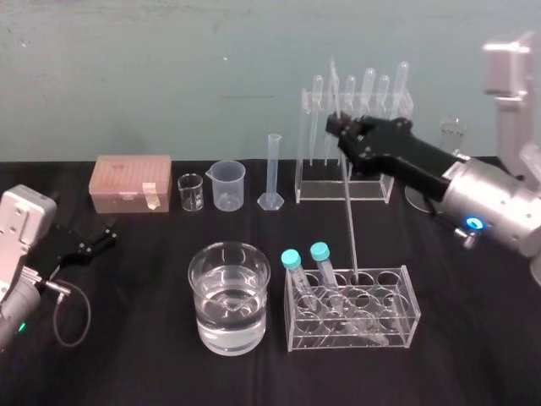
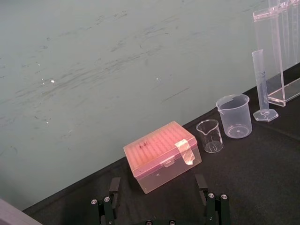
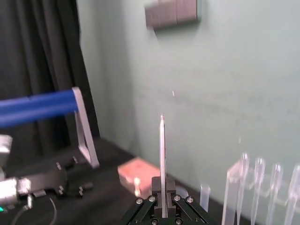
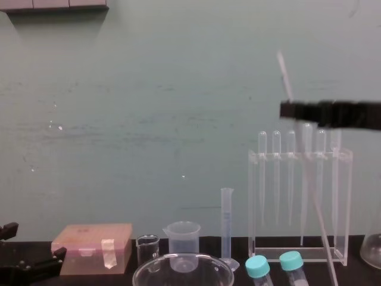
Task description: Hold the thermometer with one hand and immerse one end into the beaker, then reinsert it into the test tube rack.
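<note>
My right gripper (image 1: 340, 128), black on a silver wrist, is shut on the thermometer (image 1: 350, 228) high above the table. The thin glass rod slants down from the fingers. Its lower end sits in a hole of the low clear test tube rack (image 1: 397, 315) at the front. In the right wrist view the thermometer (image 3: 162, 154) rises straight out from between the closed fingers of the gripper (image 3: 162, 207). In the chest view the rod (image 4: 319, 220) crosses in front of the pipette stand, with the gripper (image 4: 292, 110) on it. The wide glass beaker (image 1: 228, 296), holding water, stands left of the rack. My left gripper (image 2: 159, 199) rests open at the table's left.
Two blue-capped tubes (image 1: 292, 262) stand in the rack's left end. Along the back are a pink box (image 1: 131, 182), a tiny glass beaker (image 1: 191, 192), a plastic beaker (image 1: 228, 184), a graduated cylinder (image 1: 272, 173) and a tall pipette stand (image 1: 345, 190).
</note>
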Robot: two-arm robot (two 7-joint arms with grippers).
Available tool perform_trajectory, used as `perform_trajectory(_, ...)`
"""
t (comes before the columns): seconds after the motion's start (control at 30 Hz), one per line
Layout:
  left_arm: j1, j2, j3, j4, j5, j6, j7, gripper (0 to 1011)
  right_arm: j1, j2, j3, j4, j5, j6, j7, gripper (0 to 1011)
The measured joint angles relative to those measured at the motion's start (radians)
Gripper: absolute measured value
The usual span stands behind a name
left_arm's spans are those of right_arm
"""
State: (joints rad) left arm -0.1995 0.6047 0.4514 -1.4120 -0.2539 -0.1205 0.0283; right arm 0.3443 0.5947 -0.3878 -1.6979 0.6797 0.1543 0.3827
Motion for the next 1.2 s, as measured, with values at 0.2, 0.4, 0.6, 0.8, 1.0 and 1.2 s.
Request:
perform_trajectory(0.2,0.000,0.000,0.000,0.000,0.000,0.000,0.000,1008,-0.077,0.015,0.087,-0.057,0.062,-0.114,0.060,55)
perform_trajectory(0.4,0.000,0.000,0.000,0.000,0.000,0.000,0.000,1008,-0.071,0.029,0.145,-0.083,0.131,-0.136,0.106,56)
perform_trajectory(0.6,0.000,0.000,0.000,0.000,0.000,0.000,0.000,1008,0.067,0.034,0.141,-0.051,0.179,-0.118,0.167,56)
perform_trajectory(0.8,0.000,0.000,0.000,0.000,0.000,0.000,0.000,1008,0.181,0.023,0.096,-0.013,0.181,-0.110,0.216,56)
perform_trajectory(1.0,0.000,0.000,0.000,0.000,0.000,0.000,0.000,1008,0.267,-0.029,0.010,0.046,0.194,-0.113,0.288,56)
perform_trajectory(1.2,0.000,0.000,0.000,0.000,0.000,0.000,0.000,1008,0.311,-0.097,-0.085,0.100,0.236,-0.078,0.357,55)
